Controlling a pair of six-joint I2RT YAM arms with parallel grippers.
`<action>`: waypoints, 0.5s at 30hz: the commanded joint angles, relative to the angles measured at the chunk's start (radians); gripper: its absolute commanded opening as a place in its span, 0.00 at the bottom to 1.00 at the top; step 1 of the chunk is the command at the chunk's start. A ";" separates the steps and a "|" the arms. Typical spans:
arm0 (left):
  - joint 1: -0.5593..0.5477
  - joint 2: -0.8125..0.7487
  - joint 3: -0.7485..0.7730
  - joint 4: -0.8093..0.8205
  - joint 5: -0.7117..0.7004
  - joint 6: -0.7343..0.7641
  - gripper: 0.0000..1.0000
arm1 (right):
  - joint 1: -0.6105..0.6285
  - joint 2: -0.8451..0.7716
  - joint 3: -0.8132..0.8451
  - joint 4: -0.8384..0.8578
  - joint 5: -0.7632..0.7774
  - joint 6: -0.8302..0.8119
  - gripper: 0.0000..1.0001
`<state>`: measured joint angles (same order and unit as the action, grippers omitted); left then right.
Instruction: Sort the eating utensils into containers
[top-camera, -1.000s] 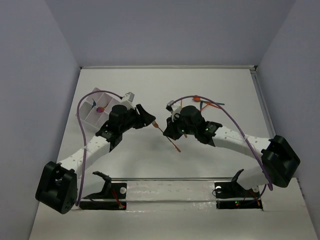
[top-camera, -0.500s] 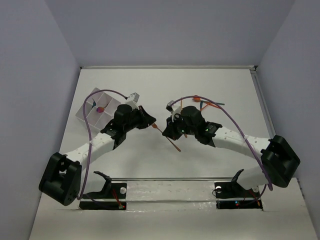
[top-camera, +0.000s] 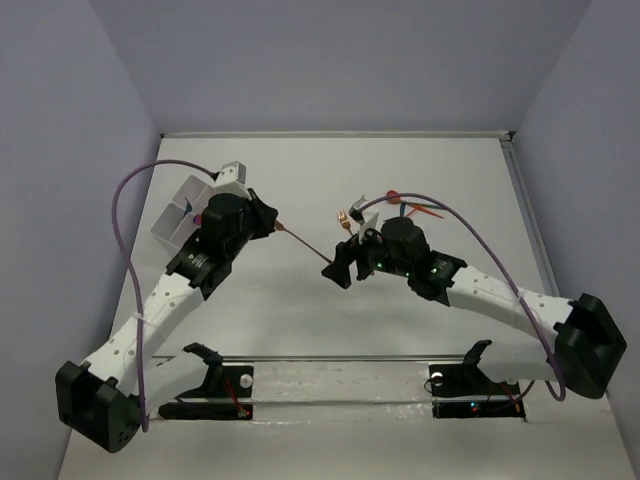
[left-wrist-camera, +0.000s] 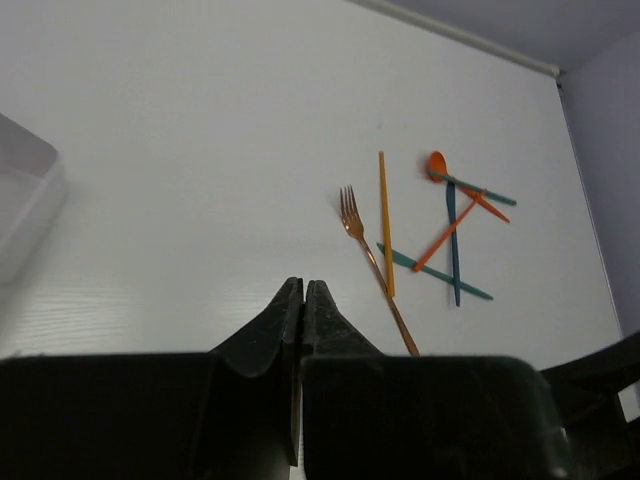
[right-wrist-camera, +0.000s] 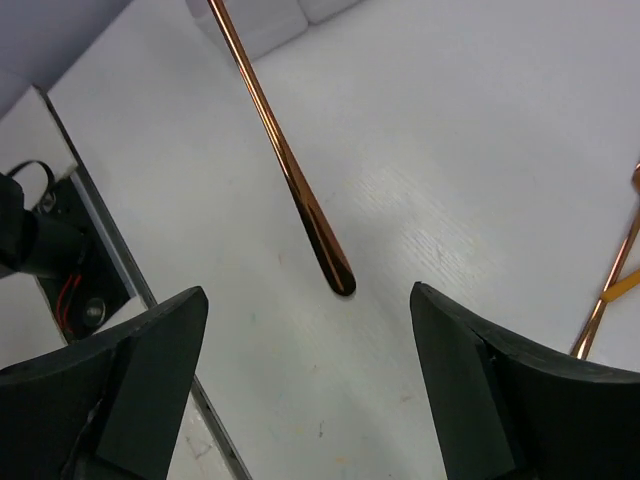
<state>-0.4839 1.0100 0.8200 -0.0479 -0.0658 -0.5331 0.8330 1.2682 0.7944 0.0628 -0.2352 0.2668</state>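
Note:
My left gripper (top-camera: 270, 222) (left-wrist-camera: 303, 288) is shut on one end of a slender copper utensil (top-camera: 303, 246). The utensil slants down to the right, and its rounded handle tip (right-wrist-camera: 340, 282) hangs free between the wide-open fingers of my right gripper (top-camera: 338, 268) (right-wrist-camera: 307, 293), touching neither. The held end is hidden in the left wrist view. The white compartment tray (top-camera: 183, 203) (left-wrist-camera: 22, 196) sits behind the left arm. On the table lie a copper fork (left-wrist-camera: 351, 214) (top-camera: 342, 217), an orange stick (left-wrist-camera: 384, 220), an orange spoon (left-wrist-camera: 437, 163) (top-camera: 392, 197) and teal sticks (left-wrist-camera: 452, 235).
A metal rail (top-camera: 330, 366) with black mounts runs along the near edge behind both arms and also shows in the right wrist view (right-wrist-camera: 62, 190). Purple cables arc over each arm. Grey walls close in the table on three sides.
My right gripper has opened and let go of the copper utensil. My left gripper has shut on its other end and drawn up and to the left with it.

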 joint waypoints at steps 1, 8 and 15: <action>0.044 -0.103 0.180 -0.199 -0.290 0.122 0.06 | 0.006 -0.131 -0.032 0.098 0.094 0.037 0.90; 0.276 -0.103 0.303 -0.374 -0.592 0.228 0.06 | 0.006 -0.098 -0.041 0.097 0.206 0.078 0.97; 0.412 -0.027 0.375 -0.363 -0.721 0.300 0.06 | 0.006 -0.130 -0.070 0.120 0.226 0.089 0.97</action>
<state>-0.1211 0.9390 1.1149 -0.4061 -0.6197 -0.2989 0.8330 1.1774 0.7330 0.1204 -0.0509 0.3408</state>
